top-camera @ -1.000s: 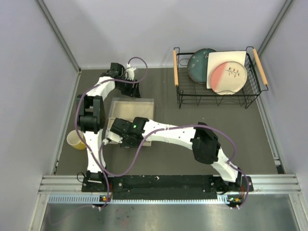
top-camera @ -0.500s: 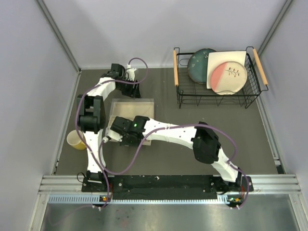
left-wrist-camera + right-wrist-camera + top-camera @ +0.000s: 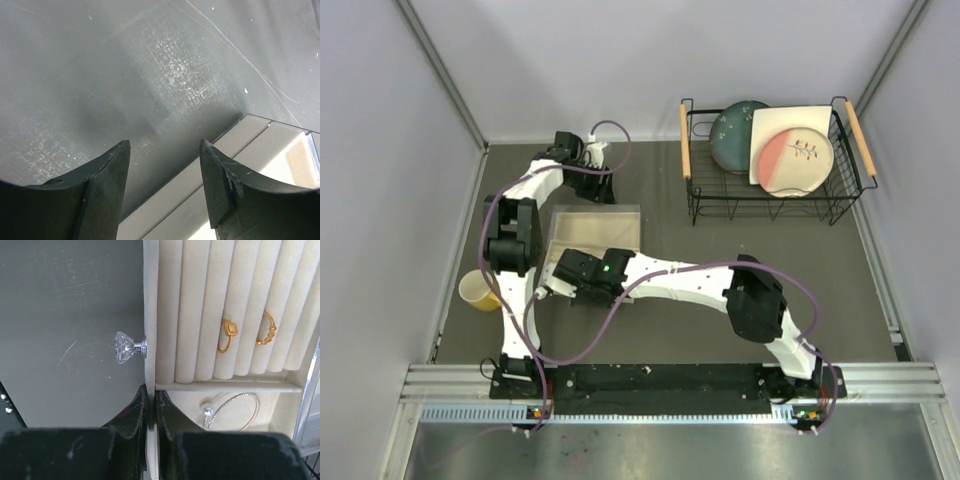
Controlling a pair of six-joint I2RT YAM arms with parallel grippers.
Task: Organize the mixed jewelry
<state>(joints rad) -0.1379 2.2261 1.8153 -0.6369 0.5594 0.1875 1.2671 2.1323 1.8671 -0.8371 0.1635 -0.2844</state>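
Note:
In the right wrist view two gold rings (image 3: 228, 335) (image 3: 266, 329) stand in the slots of the beige tray (image 3: 150, 300). A thin silver bracelet (image 3: 235, 410) with a pearl end lies in the compartment beside them. My right gripper (image 3: 151, 400) is shut on the tray's front wall, just below its crystal knob (image 3: 127, 346). From above, that gripper (image 3: 563, 283) sits at about the middle of the tray's near side. My left gripper (image 3: 165, 147) hangs open over the far edge of the tray's clear case (image 3: 280, 130), holding nothing.
A yellow cup (image 3: 477, 291) stands at the left, close to the left arm's base. A black wire basket (image 3: 770, 160) with plates fills the back right. The right arm lies across the middle of the dark table (image 3: 670, 330).
The right arm has shifted slightly to the right while still gripping the tray wall. The left arm has barely moved.

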